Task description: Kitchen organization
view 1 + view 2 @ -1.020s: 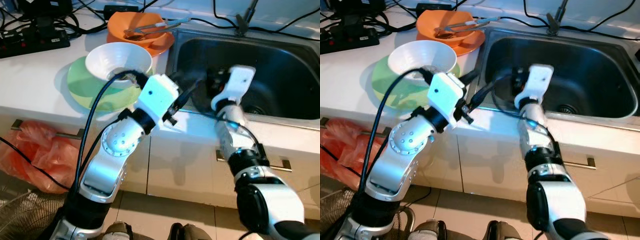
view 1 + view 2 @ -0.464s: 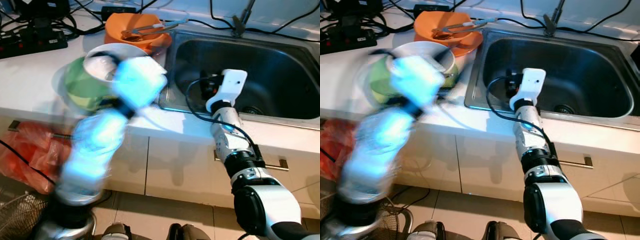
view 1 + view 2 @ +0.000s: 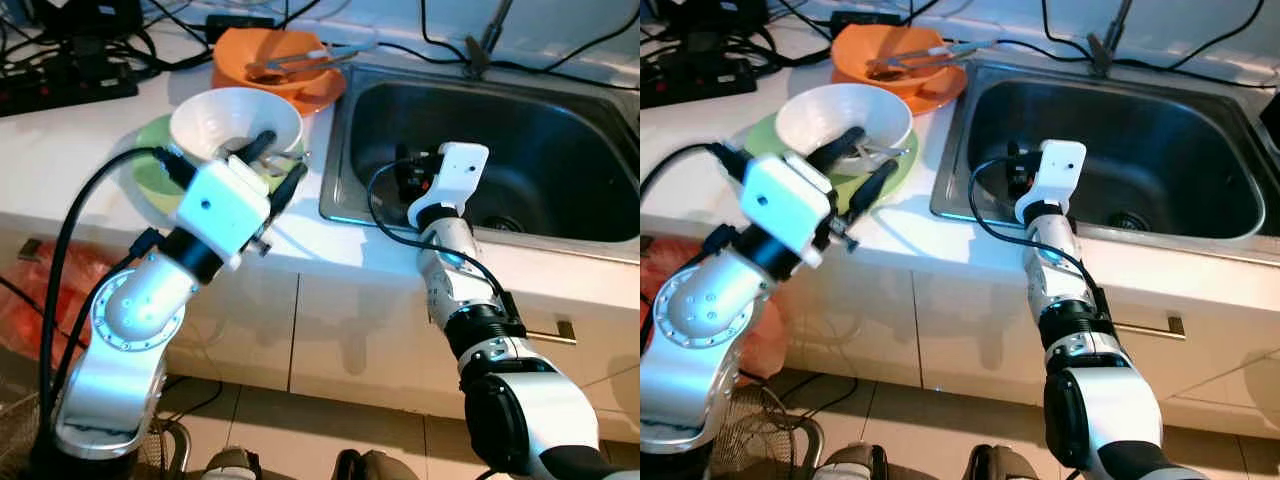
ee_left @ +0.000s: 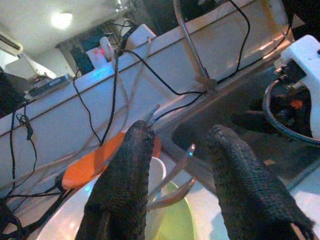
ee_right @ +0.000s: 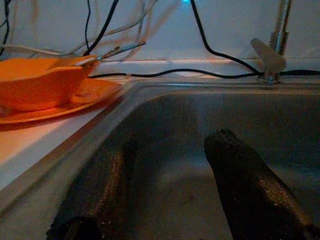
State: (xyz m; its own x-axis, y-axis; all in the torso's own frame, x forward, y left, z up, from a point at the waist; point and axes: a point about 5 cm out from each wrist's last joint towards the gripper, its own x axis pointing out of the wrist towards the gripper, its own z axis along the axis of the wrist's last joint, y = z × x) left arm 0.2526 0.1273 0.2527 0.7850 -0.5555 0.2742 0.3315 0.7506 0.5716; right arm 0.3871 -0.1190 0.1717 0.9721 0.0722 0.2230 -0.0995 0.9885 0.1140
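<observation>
A white bowl (image 3: 232,118) stands on a green plate (image 3: 160,175) on the white counter, with a metal utensil (image 3: 883,150) lying at its near rim. My left gripper (image 3: 276,166) hovers open at that near rim, one finger over the bowl and the other over the plate. In the left wrist view the gripper (image 4: 181,132) has the utensil (image 4: 172,182) and the plate (image 4: 175,220) between its fingers. My right gripper (image 3: 1014,176) reaches into the steel sink (image 3: 560,140), open and holding nothing; the right wrist view shows its fingers (image 5: 235,170) over the basin.
An orange bowl (image 3: 270,62) with metal tongs (image 3: 300,58) sits on an orange plate beside the sink's far left corner. Black cables and a power strip (image 3: 70,85) lie along the back of the counter. The faucet (image 5: 272,55) stands behind the sink. A red bag (image 3: 40,300) hangs by the cabinets.
My left arm has swung left, from the sink's front edge back to the white bowl. The right gripper stays in the sink, a little further left.
</observation>
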